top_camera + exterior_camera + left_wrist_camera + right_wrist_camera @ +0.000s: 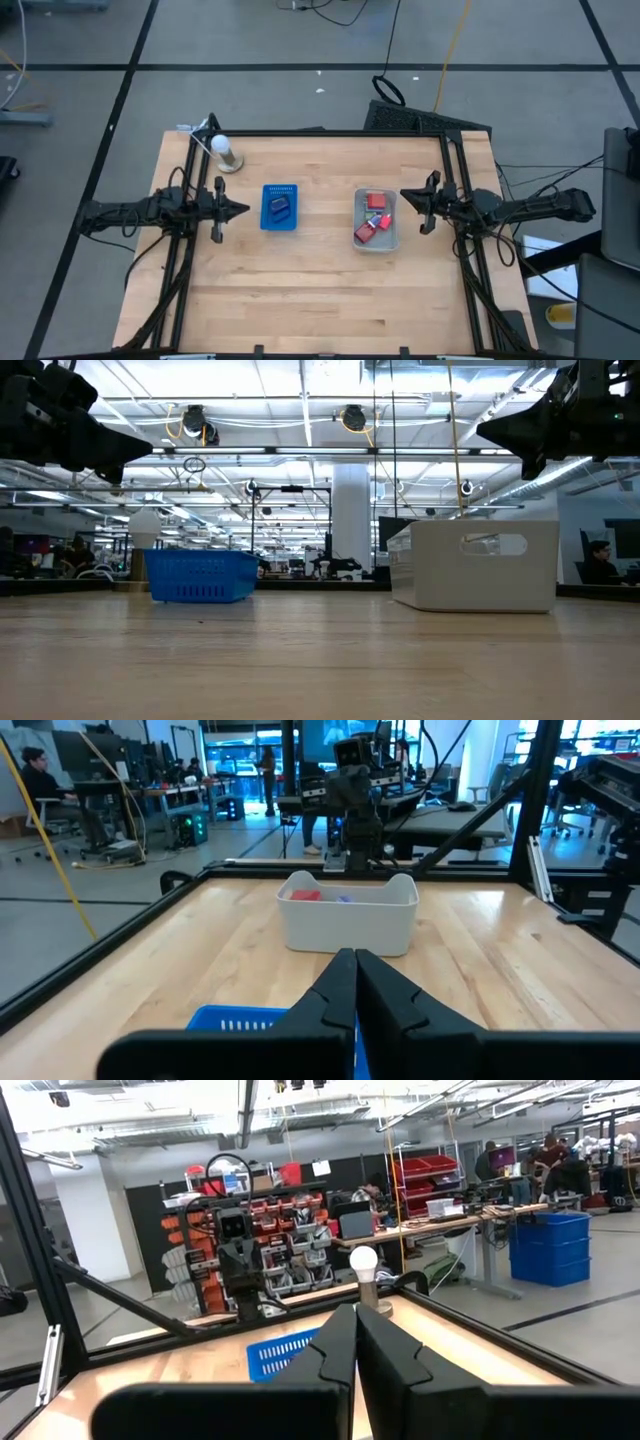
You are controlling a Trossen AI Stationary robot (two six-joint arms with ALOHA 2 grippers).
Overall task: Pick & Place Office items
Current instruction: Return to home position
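Noted left tool pinched closed, empty, hanging high beside flat blue rectangular tray; right tool same, closed on nothing, beside clear grey plastic bin. In bin lay small red and blue blocky office items; in tray, one dark piece. Homing, as I judged it: draw arms back level, high, clear of both rims

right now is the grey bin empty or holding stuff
Not empty: the high view shows red and blue pieces inside the grey bin.
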